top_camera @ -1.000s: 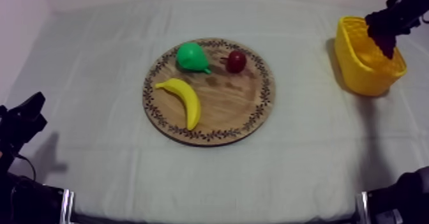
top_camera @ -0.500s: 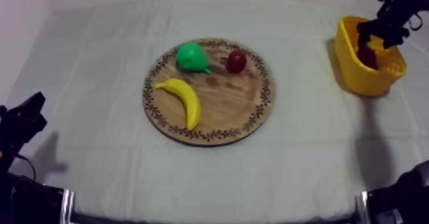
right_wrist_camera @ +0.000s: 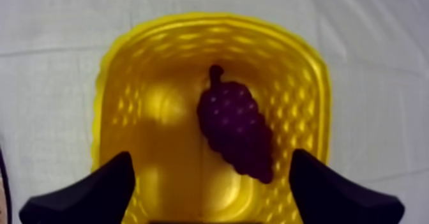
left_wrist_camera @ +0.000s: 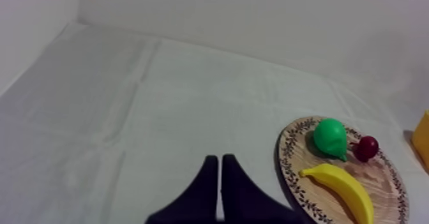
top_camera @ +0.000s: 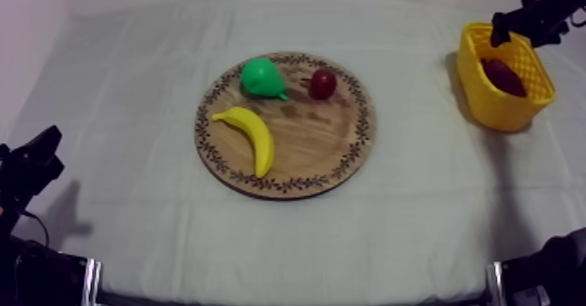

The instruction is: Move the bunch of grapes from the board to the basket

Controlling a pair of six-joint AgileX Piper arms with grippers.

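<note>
My left hand (left_wrist_camera: 218, 166) rests fingers pressed together over the tabletop (left_wrist_camera: 127, 112), well to the left of the wooden board (left_wrist_camera: 378, 177). On it are the pear (left_wrist_camera: 330, 137), small red fruit (left_wrist_camera: 366, 148) and banana (left_wrist_camera: 341, 187), with the yellow basket (left_wrist_camera: 421, 136) beyond.

Board mid-table, basket off to our right.
We find the board (top_camera: 323, 144) in the middle of the table (top_camera: 131, 109). On it the pear (top_camera: 262, 78) sits at the back left, the small fruit (top_camera: 323, 84) near its right, and the banana (top_camera: 253, 138) in front of the pear. The grapes (top_camera: 504, 77) lie in the basket (top_camera: 475, 74), well apart from the board.
</note>
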